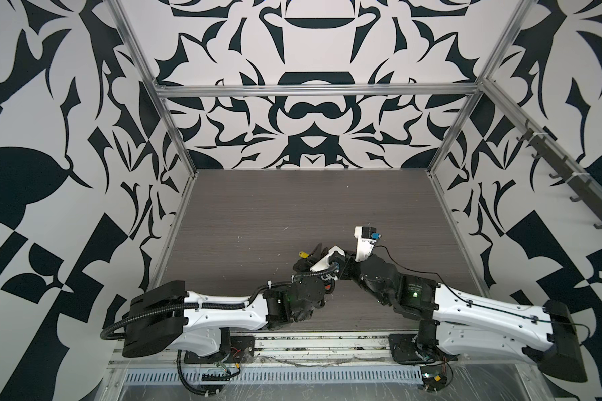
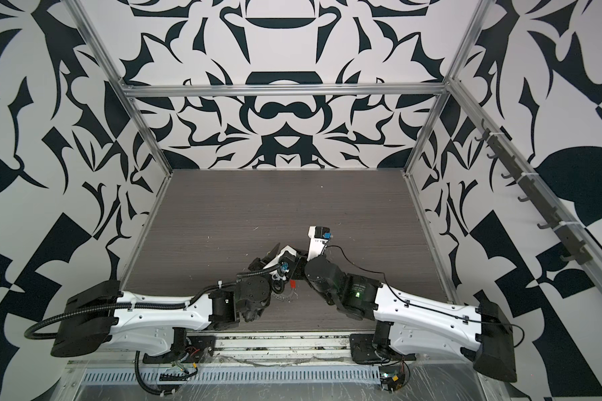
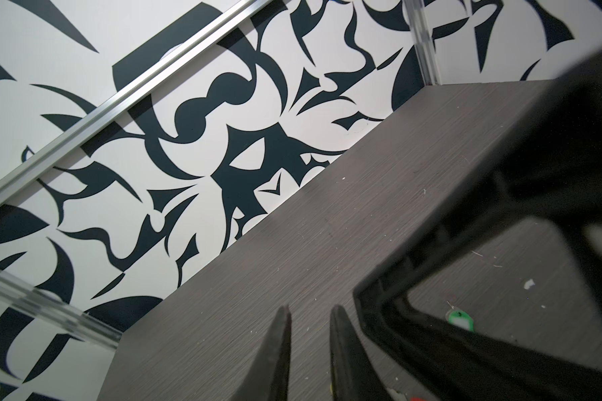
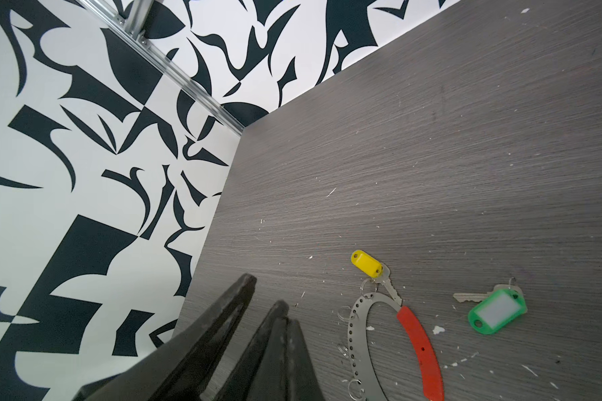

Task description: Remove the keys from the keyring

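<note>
Both arms had white shells and black joints; the left arm (image 1: 223, 314) carried ribbed black conduit (image 1: 216, 306), the right arm (image 1: 483, 312) a thin cable (image 1: 390, 256).

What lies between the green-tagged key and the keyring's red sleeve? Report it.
In the right wrist view, only bare tabletop with a white fleck separates the green-tagged key from the red sleeve; they lie apart.
</note>
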You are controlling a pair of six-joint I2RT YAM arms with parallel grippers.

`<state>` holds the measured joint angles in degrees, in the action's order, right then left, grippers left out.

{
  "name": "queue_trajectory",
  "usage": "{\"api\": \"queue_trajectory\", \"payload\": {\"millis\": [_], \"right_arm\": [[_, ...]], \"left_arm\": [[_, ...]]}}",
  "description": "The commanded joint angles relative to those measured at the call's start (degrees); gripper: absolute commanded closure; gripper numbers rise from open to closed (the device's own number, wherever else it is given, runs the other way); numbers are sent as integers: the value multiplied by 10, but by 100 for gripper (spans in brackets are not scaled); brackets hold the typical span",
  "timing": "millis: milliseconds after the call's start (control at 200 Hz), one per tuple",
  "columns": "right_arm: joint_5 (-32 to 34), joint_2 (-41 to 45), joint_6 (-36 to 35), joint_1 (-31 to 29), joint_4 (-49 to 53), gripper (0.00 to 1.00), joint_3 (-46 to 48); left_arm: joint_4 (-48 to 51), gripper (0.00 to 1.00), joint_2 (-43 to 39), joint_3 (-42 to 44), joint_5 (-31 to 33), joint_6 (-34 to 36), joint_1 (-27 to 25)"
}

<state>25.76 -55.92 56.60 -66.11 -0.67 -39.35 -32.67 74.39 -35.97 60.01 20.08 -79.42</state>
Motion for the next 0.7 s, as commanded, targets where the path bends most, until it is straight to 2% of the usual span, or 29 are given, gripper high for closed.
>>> {"api": "queue_trajectory", "payload": {"millis": [0,125,265,450,495,510,555,625,695], "right_arm": [[-2,20,-22,-3,-14,99,-8],[-12,23,-37,13,7,76,1],[-64,12,-67,56,11,61,16],[-212,-59,-135,130,15,57,8],[-227,-83,-157,133,20,56,-1],[-233,-93,-165,132,22,55,-5],[-245,-124,-188,133,31,54,-19],[-257,-178,-198,131,44,53,-42],[-237,-217,-186,124,35,50,-48]], "left_arm": [[72,61,-57,-4,-35,-42,-10],[142,39,-115,-9,-35,-116,-10],[224,28,-171,-21,-41,-198,-10],[266,18,-242,-7,-48,-278,-10],[271,16,-260,-1,-52,-294,-10],[273,9,-267,1,-54,-298,-10],[277,0,-287,8,-57,-316,-10],[275,1,-320,24,-63,-331,-10],[272,1,-349,39,-60,-345,-10]]}}
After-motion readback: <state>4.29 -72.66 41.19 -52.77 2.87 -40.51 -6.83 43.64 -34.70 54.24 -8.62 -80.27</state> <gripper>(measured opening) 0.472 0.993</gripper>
